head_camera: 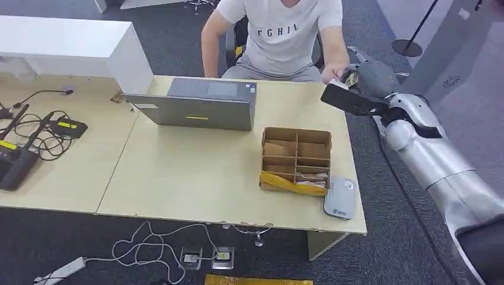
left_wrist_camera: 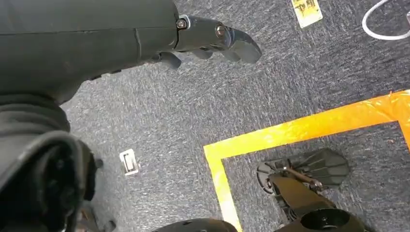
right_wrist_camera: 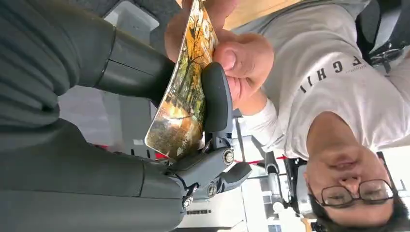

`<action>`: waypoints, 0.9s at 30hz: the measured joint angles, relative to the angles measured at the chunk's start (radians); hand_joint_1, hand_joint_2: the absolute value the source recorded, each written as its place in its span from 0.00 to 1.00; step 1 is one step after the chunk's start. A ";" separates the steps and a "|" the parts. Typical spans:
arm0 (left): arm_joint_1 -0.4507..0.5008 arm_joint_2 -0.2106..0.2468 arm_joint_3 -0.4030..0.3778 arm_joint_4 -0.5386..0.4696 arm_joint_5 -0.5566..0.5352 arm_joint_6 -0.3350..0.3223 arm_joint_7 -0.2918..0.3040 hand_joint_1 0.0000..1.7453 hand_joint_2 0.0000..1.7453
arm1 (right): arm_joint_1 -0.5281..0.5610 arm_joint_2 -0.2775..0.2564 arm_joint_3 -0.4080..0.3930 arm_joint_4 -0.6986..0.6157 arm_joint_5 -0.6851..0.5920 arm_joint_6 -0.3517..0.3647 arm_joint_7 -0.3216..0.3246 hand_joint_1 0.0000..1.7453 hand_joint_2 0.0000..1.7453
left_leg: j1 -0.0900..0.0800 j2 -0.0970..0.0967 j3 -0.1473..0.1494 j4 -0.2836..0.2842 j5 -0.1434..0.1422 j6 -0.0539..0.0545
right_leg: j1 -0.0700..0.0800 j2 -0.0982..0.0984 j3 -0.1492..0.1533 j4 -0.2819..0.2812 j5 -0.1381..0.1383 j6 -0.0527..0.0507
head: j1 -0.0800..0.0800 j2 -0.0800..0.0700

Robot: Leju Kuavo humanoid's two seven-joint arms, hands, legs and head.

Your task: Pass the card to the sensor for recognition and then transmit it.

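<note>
Head view: right hand [head_camera: 364,76] is stretched out past the far right corner of the table [head_camera: 196,172], up by a seated person [head_camera: 279,35] in a pale T-shirt. The person's hand [head_camera: 333,73] meets it there. What's between them is too small to make out from here; fingers are mostly hidden behind the dark wrist block. On the table: an open laptop [head_camera: 199,104], a cardboard box [head_camera: 296,159] w/ dividers, and a grey sensor [head_camera: 340,199] just beside the box at the near right edge. Cables and black devices [head_camera: 24,142] sit at the far left, partly cut off.

Left wrist view: left hand [left_wrist_camera: 212,41] hangs over dark carpet [left_wrist_camera: 159,111] w/ an orange tape line [left_wrist_camera: 300,130]. Fingers are loosely curled, apart, holding nothing. Much of the hand is hidden by its own cover.

Right wrist view: this one shows what the head view can't. The card [right_wrist_camera: 186,92], w/ an orange-yellow tree print, is pinched between the right hand's [right_wrist_camera: 193,125] thumb and a finger. The person's hand [right_wrist_camera: 232,53] grips the card's far end too. Card's top edge is cut off by the frame.
</note>
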 joint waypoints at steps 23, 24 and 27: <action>0.007 -0.001 -0.004 0.000 0.000 0.006 0.000 0.00 0.00 | 0.027 0.028 -0.056 0.098 0.094 -0.021 0.007 0.00 1.00 | 0.000 0.000 0.000 0.000 0.000 0.000 | 0.000 0.000 0.000 0.000 0.000 0.000 | 0.000 0.000; 0.007 -0.001 -0.004 0.000 0.000 0.007 0.000 0.00 0.00 | 0.031 0.028 -0.061 0.100 0.096 -0.021 0.008 0.00 1.00 | 0.000 0.000 0.000 0.000 0.000 0.000 | 0.000 0.000 0.000 0.000 0.000 0.000 | 0.000 0.000; 0.007 -0.001 -0.004 0.000 0.000 0.006 0.000 0.00 0.00 | 0.048 0.023 -0.071 0.098 0.115 -0.017 0.027 0.00 1.00 | 0.000 0.000 0.001 0.000 0.000 0.000 | 0.000 0.000 0.000 0.000 0.000 0.000 | 0.000 0.000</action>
